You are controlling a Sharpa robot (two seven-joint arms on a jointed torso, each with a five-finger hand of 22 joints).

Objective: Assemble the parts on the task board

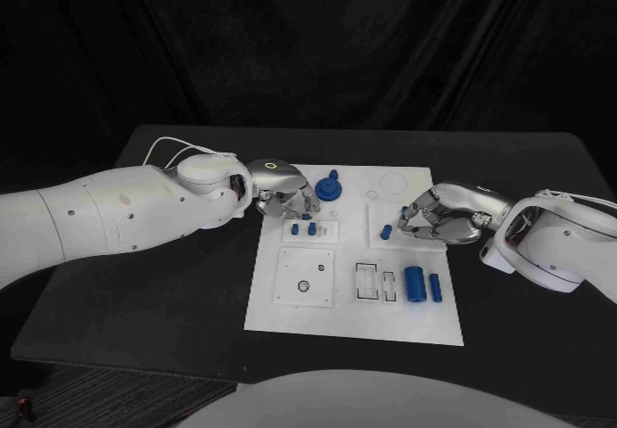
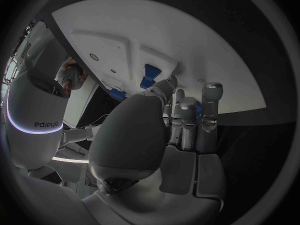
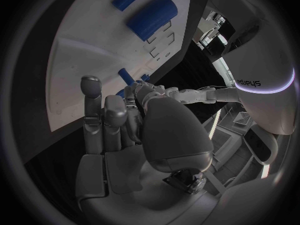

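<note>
The white task board (image 1: 354, 308) lies in the middle of the black table. My left hand (image 1: 285, 198) hovers over its far left part with fingers pointing down, beside a blue gear (image 1: 331, 188) and just behind two short blue pegs (image 1: 303, 229). In the left wrist view its fingers (image 2: 187, 120) reach out straight toward blue pieces (image 2: 150, 75), and the palm holds nothing. My right hand (image 1: 437, 221) sits over the board's right side, its fingertips next to a small upright blue peg (image 1: 386, 232), which also stands close to the thumb tip (image 3: 127, 76).
Two blue cylinders (image 1: 414, 283) (image 1: 437, 287) lie in the board's near right area, also seen as blue cylinders (image 3: 150, 17). A raised white plate with holes (image 1: 306, 276) occupies the near left. Dark table surrounds the board on all sides.
</note>
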